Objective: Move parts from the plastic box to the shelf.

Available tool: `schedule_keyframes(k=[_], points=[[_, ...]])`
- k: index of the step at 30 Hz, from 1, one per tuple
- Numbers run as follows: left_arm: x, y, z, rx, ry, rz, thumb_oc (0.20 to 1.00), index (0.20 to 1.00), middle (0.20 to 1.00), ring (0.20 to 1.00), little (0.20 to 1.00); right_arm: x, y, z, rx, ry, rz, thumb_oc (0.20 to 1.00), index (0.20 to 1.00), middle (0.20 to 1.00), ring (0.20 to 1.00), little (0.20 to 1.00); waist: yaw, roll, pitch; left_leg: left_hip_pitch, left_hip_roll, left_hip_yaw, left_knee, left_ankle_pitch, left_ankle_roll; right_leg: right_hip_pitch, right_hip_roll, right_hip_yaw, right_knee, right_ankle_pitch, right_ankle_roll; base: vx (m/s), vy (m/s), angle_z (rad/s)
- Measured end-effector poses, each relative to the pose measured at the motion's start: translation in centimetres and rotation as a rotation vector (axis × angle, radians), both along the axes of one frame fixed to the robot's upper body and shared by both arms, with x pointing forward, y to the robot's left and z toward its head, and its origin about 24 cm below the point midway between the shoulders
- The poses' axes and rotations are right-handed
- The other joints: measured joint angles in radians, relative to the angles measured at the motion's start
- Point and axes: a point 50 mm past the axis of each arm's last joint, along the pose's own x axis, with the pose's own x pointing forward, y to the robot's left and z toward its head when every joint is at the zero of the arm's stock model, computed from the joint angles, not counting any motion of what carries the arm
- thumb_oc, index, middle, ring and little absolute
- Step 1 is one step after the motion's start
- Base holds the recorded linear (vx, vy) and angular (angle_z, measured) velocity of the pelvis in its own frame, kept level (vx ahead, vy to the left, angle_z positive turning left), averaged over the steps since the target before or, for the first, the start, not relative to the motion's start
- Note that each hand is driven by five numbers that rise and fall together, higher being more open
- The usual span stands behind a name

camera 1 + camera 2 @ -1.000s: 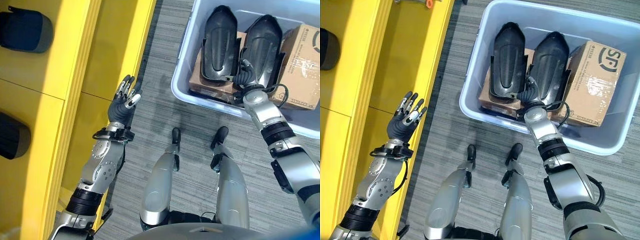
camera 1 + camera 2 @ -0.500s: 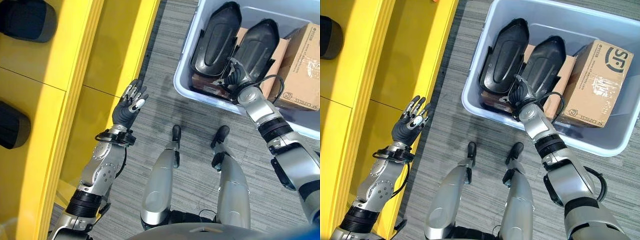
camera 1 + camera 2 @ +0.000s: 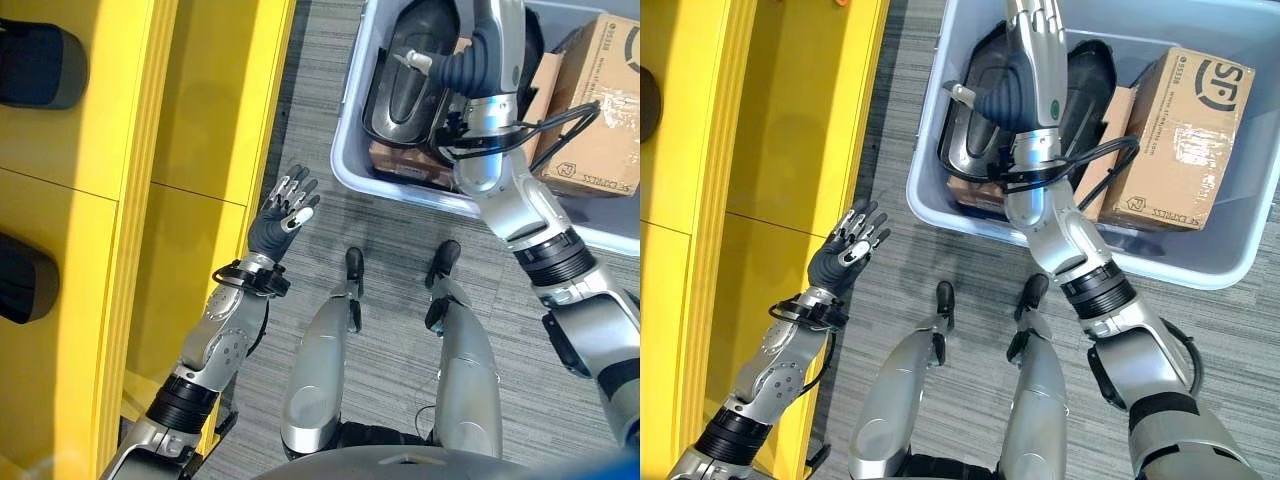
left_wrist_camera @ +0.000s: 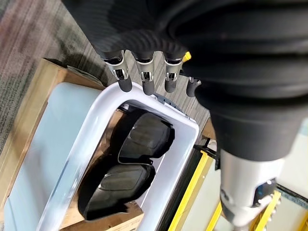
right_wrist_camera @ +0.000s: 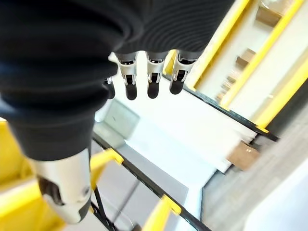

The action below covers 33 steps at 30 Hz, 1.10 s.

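Note:
Two black moulded parts point(image 3: 975, 125) point(image 3: 1092, 75) lie side by side in the pale plastic box point(image 3: 970, 222), on flat brown cartons. My right hand point(image 3: 1032, 55) is raised high over them, fingers straight and together, open and holding nothing. In the right wrist view its fingers point(image 5: 152, 74) point at distant yellow racks. My left hand point(image 3: 285, 208) hangs open over the grey floor beside the yellow shelf point(image 3: 200, 100), palm empty. Past its fingers point(image 4: 146, 77) the left wrist view looks at the box rim point(image 4: 86, 159) and both black parts point(image 4: 144, 139).
A large cardboard carton point(image 3: 1185, 130) fills the box's right side. Two black parts point(image 3: 40, 65) point(image 3: 20, 280) rest in the shelf's compartments on the far left. Grey striped carpet point(image 3: 320, 210) lies between shelf and box.
My right hand has risen from the near end of the black parts to high above the box. The left hand has drifted a little away from the shelf.

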Motion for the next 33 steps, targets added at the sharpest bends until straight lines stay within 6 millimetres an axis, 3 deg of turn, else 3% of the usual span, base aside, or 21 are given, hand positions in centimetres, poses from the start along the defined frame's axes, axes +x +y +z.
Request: schedule_keyframes(k=[3,5,11,19,23,29,33], points=[[-0.2,-0.2,-0.3,-0.011,0.005,-0.004,1.000,1.000,1.000,1.000,1.000,0.2,-0.8,-1.8,0.036,0.057,-0.042,1.000,1.000,1.000,1.000,1.000,-0.012,0.000,0.000,0.024,-0.011,0.017,-0.028,0.008,0.007,0.003,-0.005,0.023,-0.006,0.002,0.009,0.00,0.091,-0.11],[-0.3,-0.1,-0.4,-0.015,0.009,0.002,1.000,1.000,1.000,1.000,1.000,1.2,-2.6,-4.4,0.082,0.189,-0.129,1.000,1.000,1.000,1.000,1.000,-0.036,0.002,-0.001,0.033,-0.013,0.032,-0.042,0.012,0.011,0.006,-0.010,0.032,-0.024,0.013,0.016,0.00,0.103,-0.18],[-0.4,-0.1,-0.5,-0.020,0.006,0.009,1.000,1.000,1.000,1.000,1.000,2.7,-6.2,-6.0,0.233,0.297,-0.302,1.000,1.000,1.000,1.000,1.000,-0.035,0.006,-0.004,0.047,-0.013,0.047,-0.058,0.017,0.011,0.010,-0.007,0.036,-0.027,0.014,0.015,0.00,0.052,-0.03],[-0.4,0.0,-0.7,-0.058,0.033,0.018,1.000,1.000,1.000,1.000,1.000,2.9,-7.2,-6.4,0.319,0.325,-0.311,1.000,1.000,1.000,1.000,1.000,-0.033,0.024,-0.015,0.061,-0.016,0.051,-0.079,0.024,0.011,0.012,-0.007,0.042,-0.029,0.018,0.009,0.00,0.029,-0.02],[-0.4,0.0,-1.1,-0.054,0.053,0.026,1.000,1.000,1.000,1.000,1.000,3.3,-7.2,-5.5,0.365,0.316,-0.299,1.000,1.000,1.000,1.000,1.000,-0.030,0.032,-0.021,0.076,-0.018,0.051,-0.094,0.032,0.011,0.023,-0.011,0.037,-0.029,0.018,0.009,0.00,0.030,0.04],[-0.5,0.2,-1.9,-0.047,0.087,0.034,1.000,1.000,1.000,1.000,1.000,4.0,-9.2,-5.1,0.525,0.360,-0.311,1.000,1.000,1.000,1.000,1.000,-0.025,0.042,-0.027,0.080,-0.025,0.048,-0.107,0.040,0.014,0.026,-0.017,0.035,-0.033,0.014,0.017,0.02,0.001,0.04],[-0.7,-0.8,-2.4,-0.034,0.117,-0.012,1.000,1.000,1.000,1.000,1.000,4.9,-9.8,-7.2,0.665,0.495,-0.287,1.000,1.000,1.000,1.000,1.000,-0.025,0.046,-0.029,0.082,-0.026,0.040,-0.113,0.045,0.011,0.027,-0.016,0.028,-0.031,0.010,0.018,0.01,-0.004,0.02]])
